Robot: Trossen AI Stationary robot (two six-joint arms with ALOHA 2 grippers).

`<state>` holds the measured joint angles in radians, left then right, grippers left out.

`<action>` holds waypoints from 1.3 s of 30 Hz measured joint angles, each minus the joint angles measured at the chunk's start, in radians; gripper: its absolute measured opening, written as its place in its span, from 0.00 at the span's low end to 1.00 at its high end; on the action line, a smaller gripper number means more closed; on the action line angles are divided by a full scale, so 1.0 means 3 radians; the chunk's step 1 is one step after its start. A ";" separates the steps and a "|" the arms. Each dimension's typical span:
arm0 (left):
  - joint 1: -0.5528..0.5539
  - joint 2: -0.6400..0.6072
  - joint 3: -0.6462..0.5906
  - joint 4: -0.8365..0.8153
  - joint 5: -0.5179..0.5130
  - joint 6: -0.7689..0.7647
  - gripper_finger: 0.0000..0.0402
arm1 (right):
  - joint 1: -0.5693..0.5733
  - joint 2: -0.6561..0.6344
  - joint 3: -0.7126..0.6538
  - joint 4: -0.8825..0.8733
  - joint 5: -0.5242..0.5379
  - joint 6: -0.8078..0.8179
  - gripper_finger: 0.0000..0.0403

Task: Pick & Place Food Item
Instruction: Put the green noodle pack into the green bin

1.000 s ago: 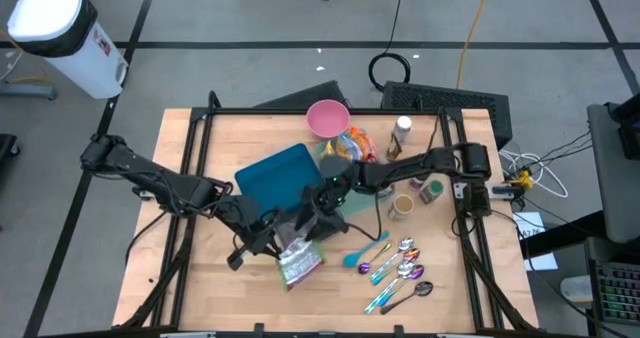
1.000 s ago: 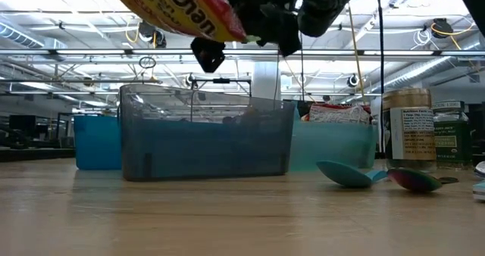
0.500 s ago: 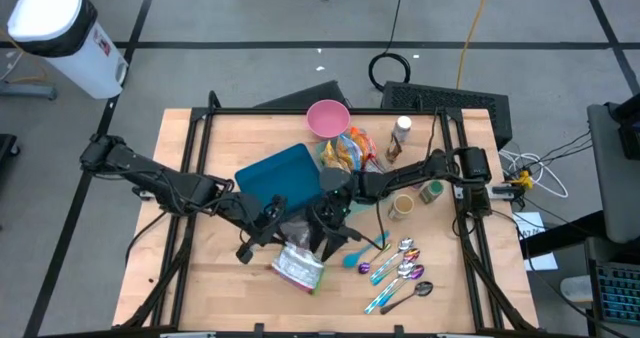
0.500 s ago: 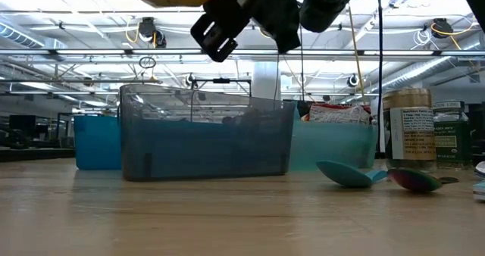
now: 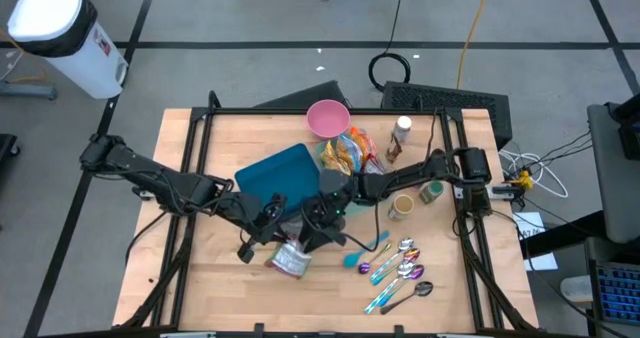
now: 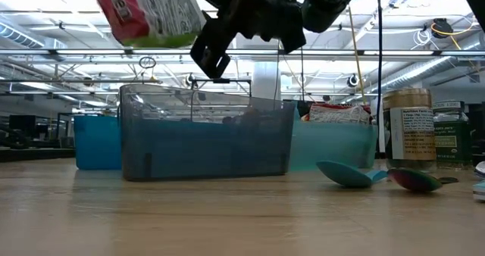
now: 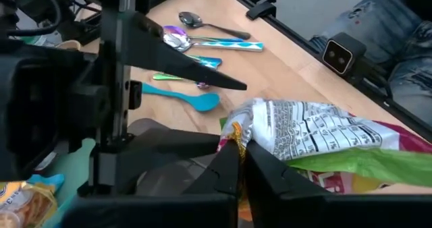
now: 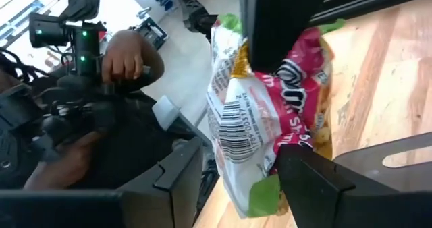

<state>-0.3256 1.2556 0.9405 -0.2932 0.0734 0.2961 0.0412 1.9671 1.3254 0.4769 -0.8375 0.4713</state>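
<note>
The food item is a crinkled snack packet (image 5: 289, 261), pink, white and green. It hangs in the air above the table's near middle and shows high up in the low view (image 6: 148, 14). My left gripper (image 5: 272, 240) is shut on it. My right gripper (image 5: 312, 240) reaches in level from the right. Its fingers stand apart with the packet (image 8: 250, 120) between them. A clear grey bin (image 6: 204, 135) stands on the table under both grippers, with a blue bin (image 5: 280, 173) behind it. My left gripper pinches a bunched edge of the packet (image 7: 237, 135) between its two fingertips, slanting down from the table's left. The packet is lifted clear and spreads away beyond the fingers. My right gripper has one finger (image 8: 277, 25) on either side of the packet; I cannot tell whether they touch it.
A pink bowl (image 5: 328, 118) and more snack packets (image 5: 350, 150) lie at the back. Jars (image 5: 430, 190) stand at the right and several spoons (image 5: 400, 268) lie at the near right. A person's hands (image 8: 121, 59) show beyond the table's near edge.
My left gripper has turned at the wrist. The packet has swung with it from being held up with its orange front showing to hanging more upright with its printed back showing. My right gripper has edged toward the packet.
</note>
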 joint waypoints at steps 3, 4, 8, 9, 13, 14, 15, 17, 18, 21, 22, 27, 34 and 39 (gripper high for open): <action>-0.0001 0.0000 0.0000 0.0003 0.0000 0.0005 0.02 | 0.0033 0.0000 0.0000 -0.0001 0.0020 -0.0132 0.42; -0.0001 0.0000 0.0000 0.0003 0.0000 0.0007 0.04 | 0.0045 0.0001 0.0000 -0.0011 0.0060 -0.0180 0.41; 0.0000 0.0000 0.0000 0.0011 0.0099 0.0089 0.04 | 0.0073 0.0000 0.0000 -0.0087 0.0445 -0.0403 0.36; 0.0000 0.0001 0.0000 0.0017 0.0156 0.0118 0.03 | 0.0072 0.0000 0.0000 -0.0095 0.0517 -0.0425 0.35; 0.0000 0.0003 0.0000 0.0029 0.0229 0.0142 0.03 | 0.0055 0.0000 0.0001 -0.0086 0.0534 -0.0362 0.34; 0.0000 0.0004 0.0000 0.0031 0.0230 0.0142 0.04 | 0.0057 0.0000 0.0001 -0.0086 0.0534 -0.0366 0.35; 0.0000 0.0004 0.0000 0.0032 0.0238 0.0146 0.04 | 0.0067 0.0000 0.0001 -0.0089 0.0532 -0.0386 0.36; 0.0000 0.0004 0.0000 0.0035 0.0253 0.0187 0.04 | 0.0095 0.0000 0.0001 -0.0094 0.0527 -0.0406 0.38; 0.0000 0.0004 0.0000 0.0038 0.0256 0.0215 0.03 | 0.0109 0.0000 0.0001 -0.0096 0.0526 -0.0433 0.40; 0.0000 0.0004 0.0000 0.0071 0.0258 0.0234 0.02 | 0.0149 0.0000 0.0001 -0.0103 0.0526 -0.0675 0.45; 0.0000 0.0004 0.0000 0.0085 0.0258 0.0233 0.03 | 0.0156 0.0000 0.0001 -0.0102 0.0535 -0.0750 0.46; 0.0000 0.0004 0.0000 0.0119 0.0267 0.0222 0.04 | 0.0174 0.0000 0.0001 -0.0005 0.0526 -0.0822 0.40; -0.0001 0.0004 0.0000 0.0116 0.0287 0.0149 0.04 | 0.0175 0.0000 0.0001 0.0010 0.0523 -0.0934 0.13; -0.0001 0.0004 0.0000 0.0132 0.0264 0.0077 0.06 | 0.0175 0.0000 0.0001 -0.0009 0.0506 -0.0926 0.02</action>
<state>-0.3260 1.2568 0.9405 -0.2536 0.1527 0.3192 0.0937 1.9671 1.3258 0.4742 -0.6857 0.1935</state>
